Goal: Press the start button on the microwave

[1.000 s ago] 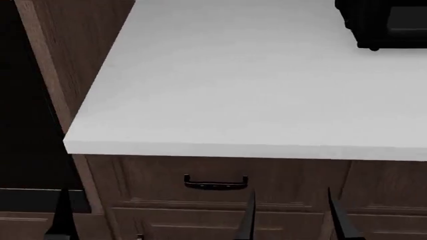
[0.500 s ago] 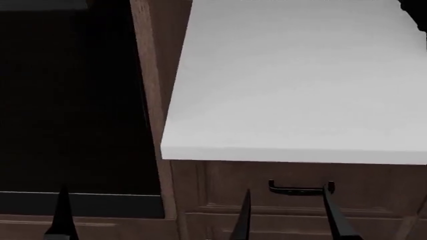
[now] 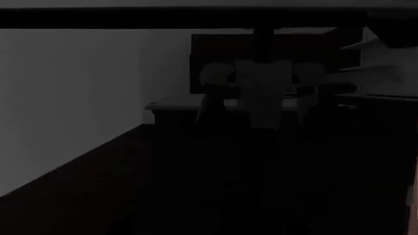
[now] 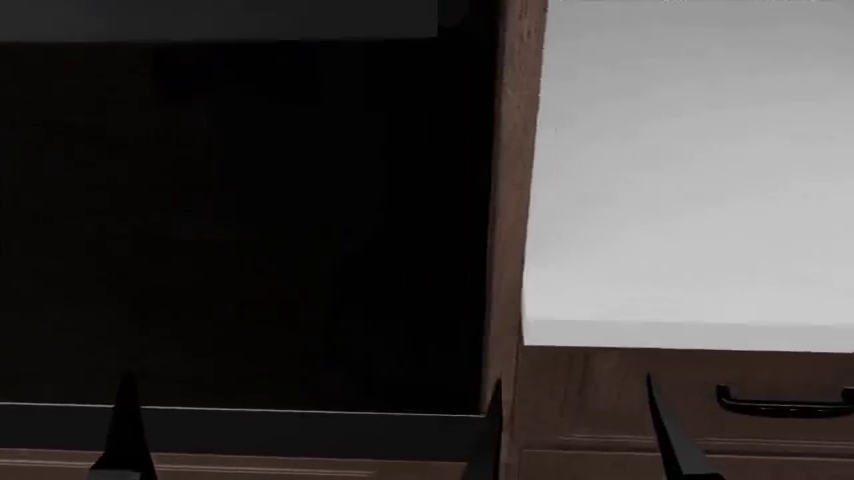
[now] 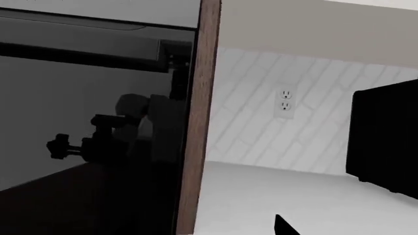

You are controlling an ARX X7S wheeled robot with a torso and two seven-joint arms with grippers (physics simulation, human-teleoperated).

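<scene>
The counter appliance shows only in the right wrist view, as a black box standing on the white counter [image 5: 287, 196] by the tiled wall; its door and buttons are hidden. It is out of the head view. My right gripper [image 4: 581, 445] is low in front of the cabinet, below the counter edge, with its two dark fingers wide apart and nothing between them. One fingertip [image 5: 285, 226] shows in the right wrist view. Of my left gripper only one dark finger [image 4: 124, 430] shows, in front of the large black appliance front.
A large glossy black appliance front [image 4: 240, 220] with a grey bar handle [image 4: 267, 430] fills the left. A brown wood panel [image 4: 507, 200] separates it from the white counter [image 4: 694, 180]. A drawer handle [image 4: 785, 405] sits under the counter. A wall outlet [image 5: 285, 100] is behind.
The head view has swung left: the counter and drawer handle slid right, the black counter appliance left that view, and the black appliance front now fills the left half. The fingers hold the same spread.
</scene>
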